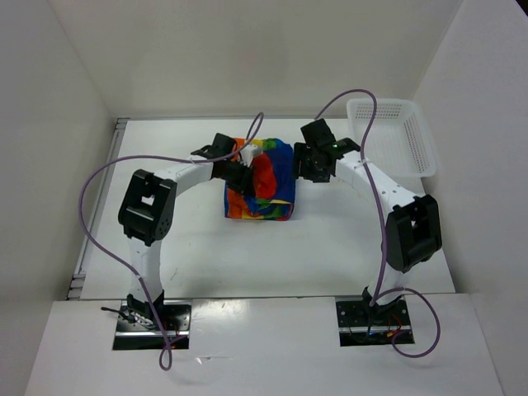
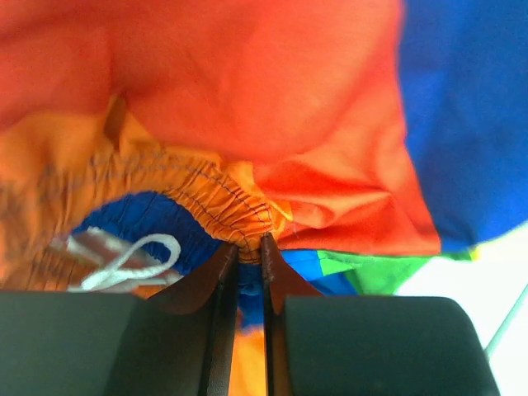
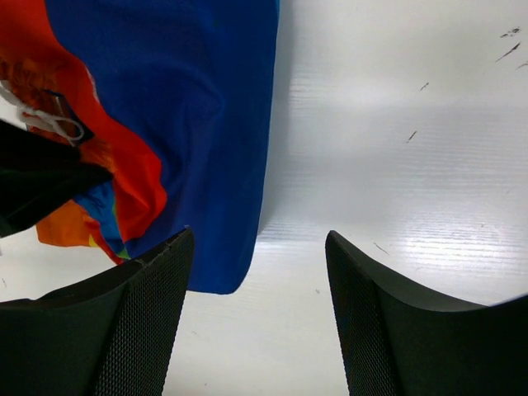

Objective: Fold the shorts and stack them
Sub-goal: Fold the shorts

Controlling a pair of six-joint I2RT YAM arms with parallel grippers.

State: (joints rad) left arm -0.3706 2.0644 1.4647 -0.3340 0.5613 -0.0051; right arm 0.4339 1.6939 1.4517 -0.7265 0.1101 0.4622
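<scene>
At the centre of the top view, the shorts point(image 1: 262, 188) lie on the white table point(image 1: 190, 243) as a loose bundle, not flat. Blue, red, orange, yellow and green stripes are mixed in the heap, and one red fold rises in the middle. The left pincer point(image 1: 246, 176) reaches into the bundle from the left side of the frame and touches the cloth.

From the left wrist camera, the two dark fingers point(image 2: 224, 280) stand almost together, with only a narrow slit between them. The gathered orange waistband point(image 2: 235, 210) is bunched just at their tips, and blue cloth fills the slit, so this pincer is gripping the shorts. A white drawstring point(image 2: 124, 260) lies in a loop on the blue inner cloth, at the lower left of that frame. Red cloth covers the upper part and blue cloth the upper right.

The right pincer point(image 1: 307, 162) is just beside the right edge of the bundle in the top view. In its own camera the fingers point(image 3: 148, 313) are spread wide apart and hold nothing; between them blue cloth and the bare table show. The blue edge of the shorts hangs near the left finger.

A white plastic basket point(image 1: 394, 136) stands at the upper right of the top view, well apart from the shorts. Purple cables point(image 1: 97, 216) run along both arms.
</scene>
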